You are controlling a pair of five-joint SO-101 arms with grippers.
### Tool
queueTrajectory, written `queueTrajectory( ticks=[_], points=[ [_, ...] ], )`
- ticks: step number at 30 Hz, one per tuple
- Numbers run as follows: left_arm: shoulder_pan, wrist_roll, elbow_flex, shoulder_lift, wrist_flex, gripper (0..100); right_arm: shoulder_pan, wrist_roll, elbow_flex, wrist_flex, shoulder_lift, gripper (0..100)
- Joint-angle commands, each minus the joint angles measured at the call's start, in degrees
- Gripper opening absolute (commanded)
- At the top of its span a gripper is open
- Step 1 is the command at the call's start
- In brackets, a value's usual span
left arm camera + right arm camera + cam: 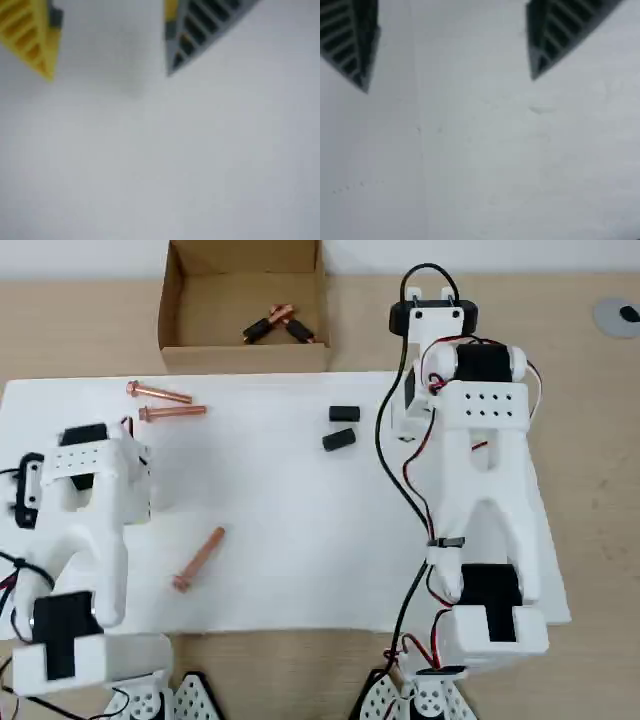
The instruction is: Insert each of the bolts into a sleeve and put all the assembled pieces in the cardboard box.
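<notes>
**FRESH PICK: BOTH GRIPPERS EMPTY**

**1. Step in hand.** I judge this to be the start of a new bolt-and-sleeve pairing. Parts, from my side outward:

- The lone bolt (pixel 198 560) lies on the mat (pixel 300 540), well apart from the box (pixel 245 358) on its near side.
- Two more bolts (pixel 172 412) lie almost parallel, just short of the box's left front corner.
- Two sleeves (pixel 344 413) lie close together, just short of the box's right front corner.
- Two assembled pieces (pixel 278 325) already lie inside the box.

**2. Doing it well.**

- I would grip a bolt across its shank, close to the head. This leaves the tip free to enter the sleeve.
- I would grip a sleeve across its body so that the bore stays clear at one end.
- A bolt will probably roll if nudged, so I would close squarely over it rather than sweep in from the side.
- I would line up the two axes before pushing.

**3. Tool state.**

- The left gripper (pixel 109 75) has its jaws spread wide with nothing between them. Bare mat lies below it.
- The right gripper (pixel 450 84) is likewise spread wide and holds nothing. It is over the mat at a faint crease (pixel 422 165).
- I cannot tell whether either gripper's tips touch the mat.
</notes>
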Motion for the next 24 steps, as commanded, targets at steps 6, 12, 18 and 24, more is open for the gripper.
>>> queueTrajectory(
  ticks=[6,12,18,24],
  points=[
    [2.2,-15.6,-11.8,-10.9,12.6,17,-1.2,0.2,-0.3,-0.7,1.5,24.9],
    [2.5,-57.4,-10.5,-10.4,15.5,16,-1.1,0.2,-0.4,-1.5,1.5,24.9],
    [9.0,-96.0,-9.1,-7.4,21.5,16,-0.9,0.1,-0.1,-2.3,1.5,24.9],
    [16.4,-104.2,-8.9,-2.1,27.6,16,-0.9,0.1,0.0,-2.7,1.5,24.9]
  ],
)
